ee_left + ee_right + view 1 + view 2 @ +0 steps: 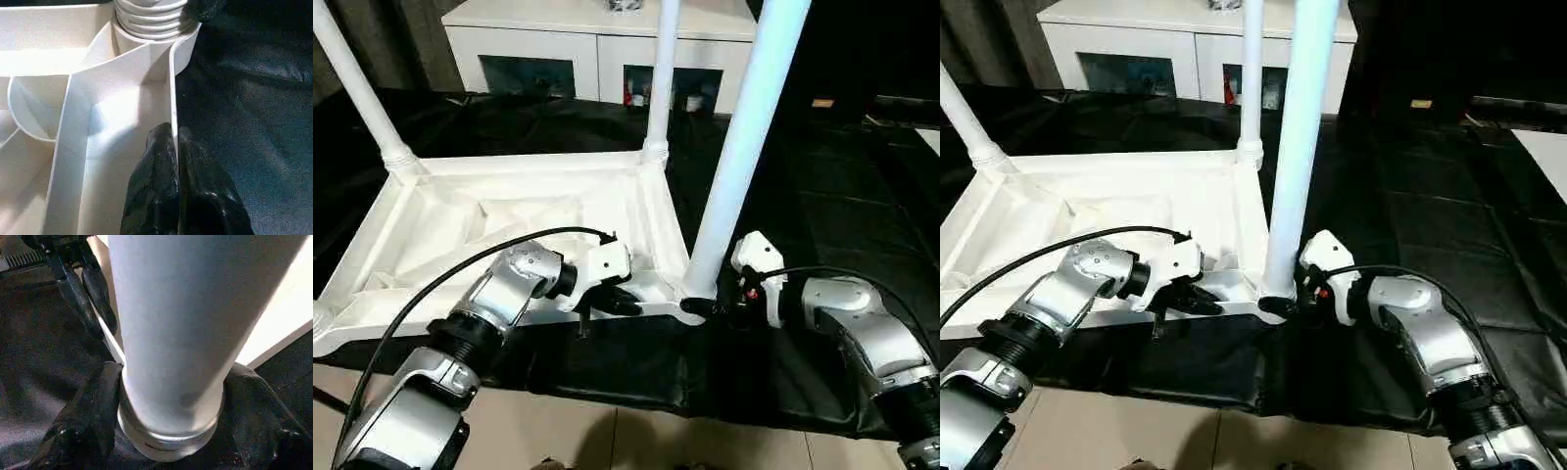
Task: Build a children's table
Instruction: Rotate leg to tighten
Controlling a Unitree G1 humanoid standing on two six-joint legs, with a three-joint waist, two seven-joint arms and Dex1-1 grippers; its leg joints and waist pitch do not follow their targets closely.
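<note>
Leg-fitting step in hand, at the near right corner socket (690, 305) of the upturned tabletop (509, 230), lying ribbed side up on the black sheet (822, 215) in front of the white cabinet (597, 39). Two legs already standing in the far sockets: far left leg (352, 83), far right leg (661, 78). Third leg (744, 147) upright at the near right corner, threaded end (151, 14) sitting at the socket mouth. Right gripper (717, 307) set around the base of that leg, a black finger (85, 421) on each side against the collar, in a wide grasp. Left gripper (619, 304) clenched on the near rim (172, 98) of the tabletop, just beside the same socket, one finger each side of the thin wall. Next, judging by this: twisting the leg home while holding the rim steady, keeping the leg plumb so the thread does not cross. Near left socket (318, 323) apparently without a leg.
</note>
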